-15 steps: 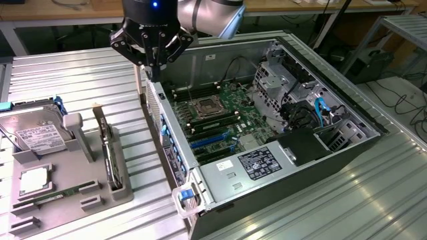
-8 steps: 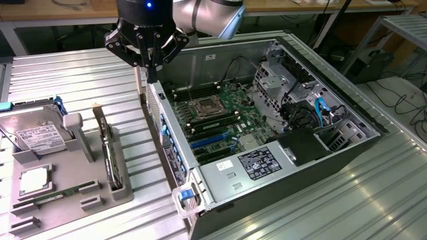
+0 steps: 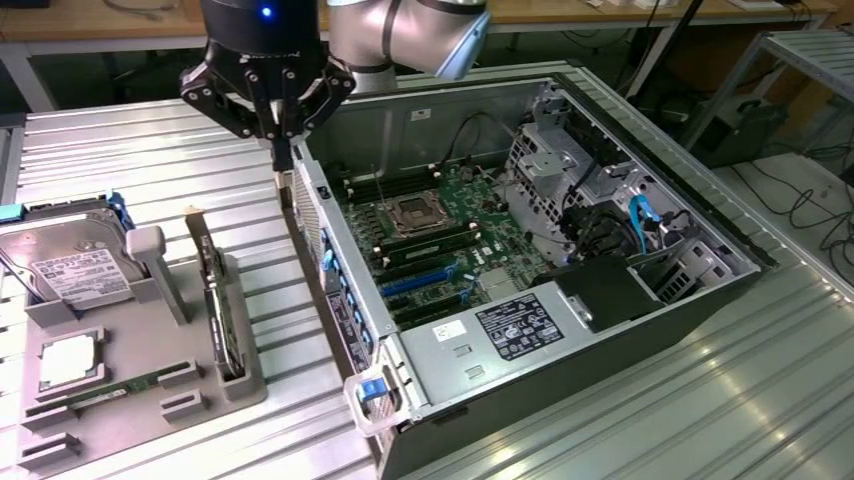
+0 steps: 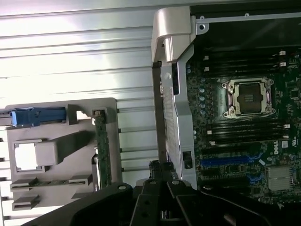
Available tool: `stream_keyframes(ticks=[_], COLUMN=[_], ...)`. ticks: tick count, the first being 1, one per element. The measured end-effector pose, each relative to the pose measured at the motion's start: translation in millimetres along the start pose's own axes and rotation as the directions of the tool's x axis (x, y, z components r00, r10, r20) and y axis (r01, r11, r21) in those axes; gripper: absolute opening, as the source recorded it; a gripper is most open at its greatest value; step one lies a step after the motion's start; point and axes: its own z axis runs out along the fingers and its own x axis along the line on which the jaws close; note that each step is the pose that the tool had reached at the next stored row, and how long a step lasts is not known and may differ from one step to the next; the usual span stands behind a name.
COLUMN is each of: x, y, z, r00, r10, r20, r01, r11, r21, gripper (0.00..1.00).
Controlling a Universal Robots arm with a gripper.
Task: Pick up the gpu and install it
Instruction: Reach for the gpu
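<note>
Black linkage bars of the claw [image 4: 160, 167] are seen closest in the wrist view, with the two fingers drawn fully together and closed on themselves. In the exterior view the claw [image 3: 283, 165] is hung point-down at a corner of the open computer case [image 3: 627, 350], just beside its perforated metal end wall [image 4: 164, 117], and is carried by a silver-jointed arm [image 3: 414, 30]. Inside the case a green motherboard [image 3: 447, 235] is laid flat. Its square metal-framed socket [image 4: 248, 97] and blue slots [image 4: 225, 160] are shown more plainly from the wrist, while a labelled power supply [image 3: 514, 325] is made out from the exterior view.

Further out, a grey moulded holder [image 3: 134, 350] is set on the ribbed metal bench [image 3: 160, 170], apart from the claw. The gpu [image 3: 214, 300] is stood on edge in a slot of that holder as a thin dark card; from the wrist its narrow edge [image 4: 101, 150] is seen. A silver hard drive [image 3: 74, 270] with a white label is propped at the exterior view's left.
</note>
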Motion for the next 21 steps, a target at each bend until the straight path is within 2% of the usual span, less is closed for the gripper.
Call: stream_keyframes(ticks=[8, 21], x=[13.7, 44.0], y=[-2.1, -7.4], z=[-0.4, -1.3], r00=[1.0, 1.0], r10=[0.0, 0.0], r20=[0.0, 0.0], r01=[0.0, 0.0], r11=[1.0, 1.0], r21=[0.0, 0.0], gripper=[0.11, 0.11])
